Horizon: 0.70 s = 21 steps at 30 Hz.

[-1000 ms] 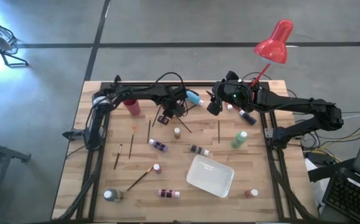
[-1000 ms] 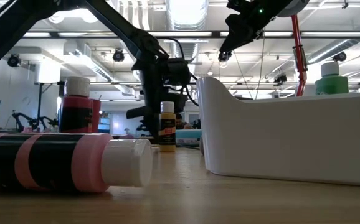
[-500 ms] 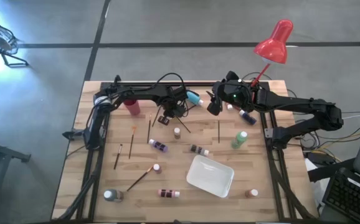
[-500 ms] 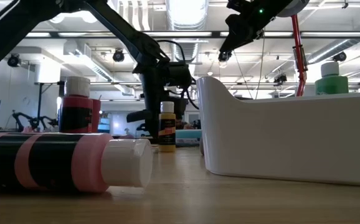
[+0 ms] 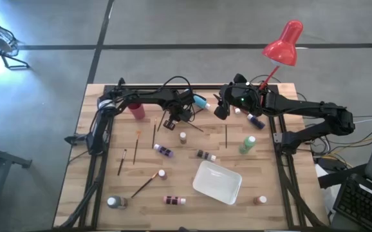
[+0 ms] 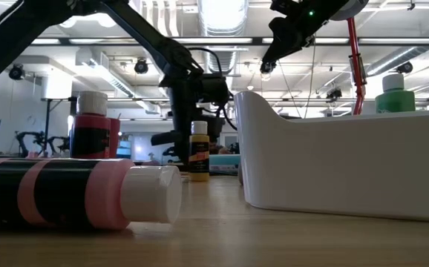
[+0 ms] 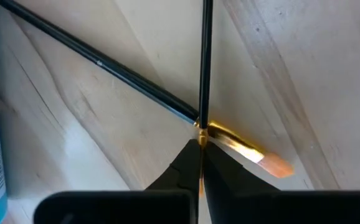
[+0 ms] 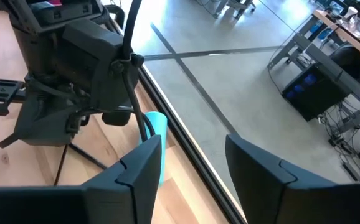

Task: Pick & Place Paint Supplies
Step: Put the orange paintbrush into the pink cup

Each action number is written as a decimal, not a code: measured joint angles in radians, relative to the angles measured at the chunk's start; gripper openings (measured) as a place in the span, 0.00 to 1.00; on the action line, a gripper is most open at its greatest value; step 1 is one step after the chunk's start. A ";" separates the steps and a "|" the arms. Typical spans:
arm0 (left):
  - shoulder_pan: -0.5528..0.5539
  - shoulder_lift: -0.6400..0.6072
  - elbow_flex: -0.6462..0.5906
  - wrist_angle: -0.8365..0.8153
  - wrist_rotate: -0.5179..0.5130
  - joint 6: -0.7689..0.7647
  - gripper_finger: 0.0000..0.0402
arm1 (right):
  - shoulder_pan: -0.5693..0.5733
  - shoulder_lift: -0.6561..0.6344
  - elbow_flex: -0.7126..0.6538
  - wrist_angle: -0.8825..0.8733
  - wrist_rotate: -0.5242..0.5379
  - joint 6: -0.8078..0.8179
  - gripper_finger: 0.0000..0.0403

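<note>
Now left gripper [image 7: 200, 163] pinches paintbrush [image 7: 114, 70] — tabletop-low.

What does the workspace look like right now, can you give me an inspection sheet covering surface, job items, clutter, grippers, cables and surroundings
Surface: wooden slat table, bare between the items.
Job's things: paint bottles scattered, among them a green bottle upright and a pink bottle lying down; several brushes, one black-handled brush under the left gripper; white tray holding nothing visible.
Clutter: red desk lamp at the far right corner.
Grippers: left gripper shut on the brush's gold ferrule; right gripper open, raised, holding nothing.
Cables: black cable loop over the left arm.
Surroundings: grey floor with dark lines; open lab behind.
</note>
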 joint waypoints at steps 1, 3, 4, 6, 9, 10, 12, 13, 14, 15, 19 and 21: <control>0.000 -0.002 0.005 -0.001 -0.005 -0.005 0.02 | 0.000 0.000 0.000 0.000 0.000 0.000 0.45; 0.001 -0.006 0.027 -0.010 -0.022 -0.018 0.01 | 0.000 0.000 0.000 0.000 0.000 0.004 0.46; 0.001 -0.011 0.040 -0.025 -0.030 -0.026 0.01 | 0.000 0.000 0.000 0.000 0.000 0.004 0.46; 0.001 -0.019 0.073 -0.057 -0.052 -0.043 0.01 | 0.000 0.000 0.000 0.000 0.000 0.004 0.47; 0.001 -0.027 0.118 -0.111 -0.073 -0.065 0.01 | 0.000 0.000 0.000 0.000 0.000 0.004 0.48; 0.001 -0.033 0.131 -0.125 -0.077 -0.071 0.01 | 0.000 0.000 0.000 0.000 0.000 0.004 0.48; 0.001 -0.056 0.153 -0.152 -0.089 -0.082 0.01 | -0.001 0.000 0.000 0.000 0.000 0.004 0.47; 0.001 -0.074 0.160 -0.162 -0.106 -0.092 0.01 | -0.001 0.000 0.000 -0.001 0.000 0.004 0.46; 0.000 -0.091 0.164 -0.173 -0.127 -0.099 0.01 | -0.001 -0.001 0.000 -0.002 0.000 0.003 0.46; -0.001 -0.112 0.166 -0.184 -0.149 -0.107 0.01 | 0.000 -0.002 0.000 -0.006 0.000 0.003 0.45; -0.003 -0.211 0.154 -0.234 -0.251 -0.148 0.01 | 0.000 -0.005 0.000 -0.021 0.005 0.003 0.42; -0.007 -0.273 0.144 -0.267 -0.301 -0.173 0.01 | 0.000 -0.006 0.000 -0.027 0.028 0.003 0.42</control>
